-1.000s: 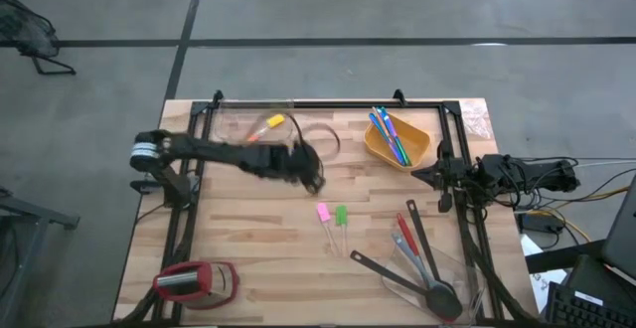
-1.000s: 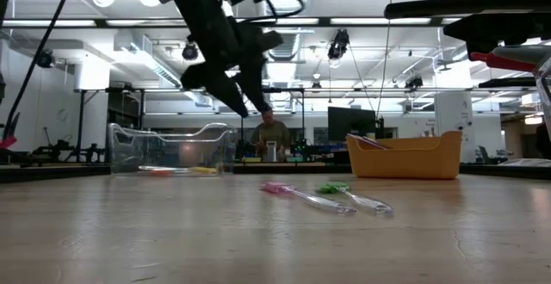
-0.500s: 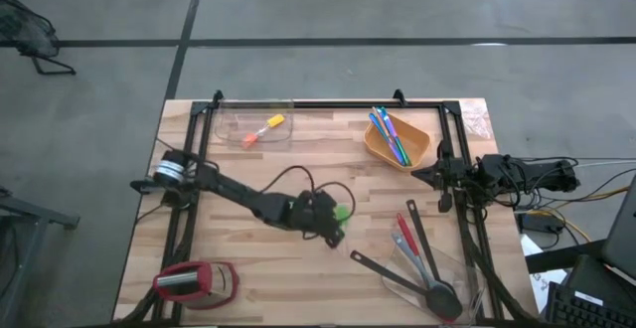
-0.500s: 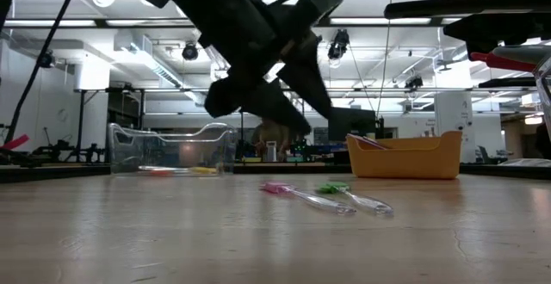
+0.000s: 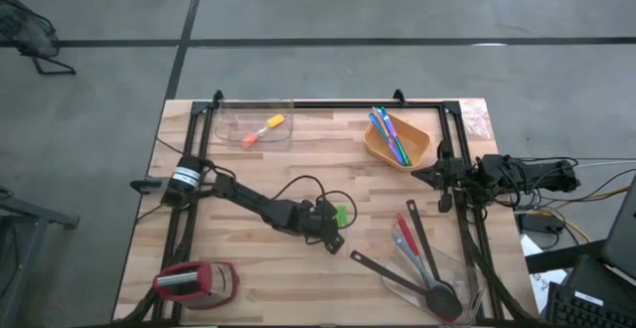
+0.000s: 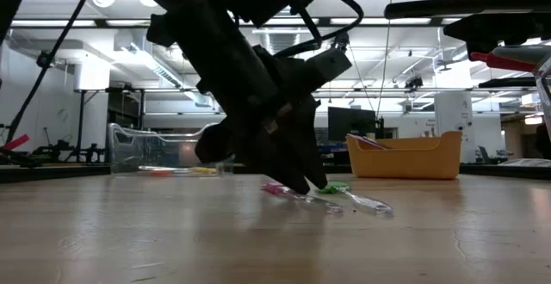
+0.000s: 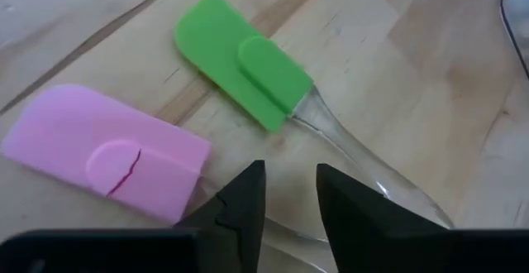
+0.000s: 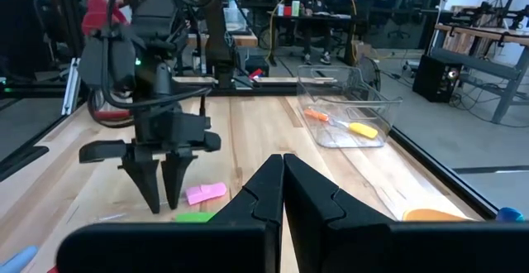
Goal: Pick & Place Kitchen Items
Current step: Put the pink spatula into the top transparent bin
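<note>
A small pink spatula (image 7: 107, 153) and a small green spatula (image 7: 240, 62), both with clear handles, lie flat side by side mid-table. My left gripper (image 7: 289, 192) is low over them, fingers pointing down, open by a narrow gap on either side of the pink spatula's clear handle (image 7: 281, 241). In the high view my left gripper (image 5: 331, 237) hides the pink one; the green spatula (image 5: 343, 212) shows beside it. My right gripper (image 8: 283, 170) is shut and empty, waiting at the table's right side (image 5: 417, 176). My left gripper comes from above with its fingertips (image 6: 303, 183) just at the table, one on each side of the pink spatula's clear handle. I cannot tell whether they touch it. The spatula lies flat on the table.
A clear tub (image 5: 256, 129) with an orange-and-yellow piece stands at the far left. An orange tub (image 5: 397, 141) with coloured sticks stands at the far right. Two black spoons and a red-handled utensil (image 5: 412, 253) lie near right. A red-and-black object (image 5: 194, 280) sits near left.
My left gripper has gone from beside the clear tub toward the table's near edge and a little right, then down onto the pink and green spatulas. The spatulas have not moved.
</note>
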### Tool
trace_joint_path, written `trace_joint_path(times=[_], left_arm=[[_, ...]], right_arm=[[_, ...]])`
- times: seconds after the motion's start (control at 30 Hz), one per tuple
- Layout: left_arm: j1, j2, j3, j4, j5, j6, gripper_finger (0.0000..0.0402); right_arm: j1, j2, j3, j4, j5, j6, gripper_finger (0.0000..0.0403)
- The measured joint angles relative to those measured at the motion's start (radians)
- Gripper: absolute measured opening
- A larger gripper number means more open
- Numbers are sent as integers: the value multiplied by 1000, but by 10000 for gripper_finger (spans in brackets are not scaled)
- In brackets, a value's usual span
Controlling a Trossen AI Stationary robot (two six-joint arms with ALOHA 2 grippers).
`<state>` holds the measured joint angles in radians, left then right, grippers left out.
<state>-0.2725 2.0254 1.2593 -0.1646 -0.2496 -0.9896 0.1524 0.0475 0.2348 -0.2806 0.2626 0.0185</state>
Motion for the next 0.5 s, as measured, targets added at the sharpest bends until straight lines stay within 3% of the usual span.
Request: trace_joint_path(times=[0.3,0.5], left_arm=[[-15,-74,-4,-234,62,0,81],[-15,-130,-3,-277,7,27,61]], right_arm=[[0,0,0,0,0,0,9],[0,0,0,0,0,0,9]])
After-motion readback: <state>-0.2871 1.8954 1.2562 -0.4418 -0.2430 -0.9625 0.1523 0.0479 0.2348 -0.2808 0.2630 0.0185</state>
